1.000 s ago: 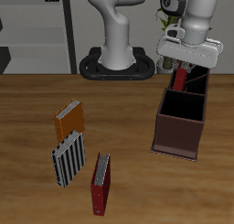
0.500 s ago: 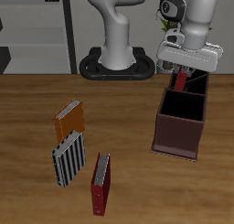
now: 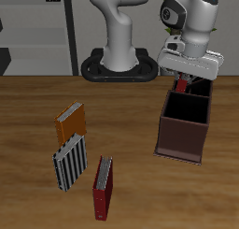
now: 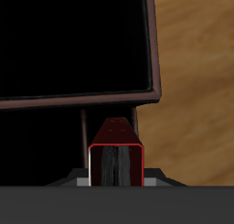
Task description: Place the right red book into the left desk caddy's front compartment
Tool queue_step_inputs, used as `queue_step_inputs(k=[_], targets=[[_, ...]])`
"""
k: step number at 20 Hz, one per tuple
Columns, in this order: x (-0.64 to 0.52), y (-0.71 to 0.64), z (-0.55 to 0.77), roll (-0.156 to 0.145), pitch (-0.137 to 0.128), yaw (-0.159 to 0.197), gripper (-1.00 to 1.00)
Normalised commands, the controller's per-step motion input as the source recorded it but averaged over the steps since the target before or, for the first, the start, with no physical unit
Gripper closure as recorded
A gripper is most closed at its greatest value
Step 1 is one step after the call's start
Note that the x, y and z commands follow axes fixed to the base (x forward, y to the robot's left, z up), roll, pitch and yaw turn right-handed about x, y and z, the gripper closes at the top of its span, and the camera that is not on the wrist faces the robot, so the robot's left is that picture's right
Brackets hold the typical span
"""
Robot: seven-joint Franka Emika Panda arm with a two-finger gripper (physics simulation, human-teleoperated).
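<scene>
My gripper (image 3: 186,78) is shut on the right red book (image 3: 184,85), a slim dark maroon hardcover held upright. It hangs over the far end of the left desk caddy (image 3: 180,139), a dark reddish-brown box with a black inside. The book's lower end dips into the front compartment (image 3: 198,87), the end compartment farthest from the table's front edge. In the wrist view the book (image 4: 116,150) shows end-on above that black compartment (image 4: 41,141). A divider and the caddy's brown side wall (image 4: 154,45) lie beyond it. My fingertips show on either side of the book.
An orange book (image 3: 70,123), a black-and-white striped book (image 3: 69,163) and a brighter red book with a grey page edge (image 3: 103,188) stand nearer the table's front edge. The robot base (image 3: 119,66) stands at the back beside the caddy.
My gripper has come down a little with the book, so less of the book shows above the caddy's rim. The other books have not moved.
</scene>
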Motion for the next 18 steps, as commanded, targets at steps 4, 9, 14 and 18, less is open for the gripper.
queue_step_inputs(k=[4, 9, 14, 18], targets=[[-0.01, 0.01, -0.08, 0.018, 0.008, -0.011, 1.0], [0.01, 0.06, -0.11, 0.015, 0.022, 0.013, 1.0], [0.01, 0.0, -0.09, 0.001, 0.008, 0.022, 1.0], [0.05, -0.03, -0.07, -0.005, 0.015, 0.005, 1.0]])
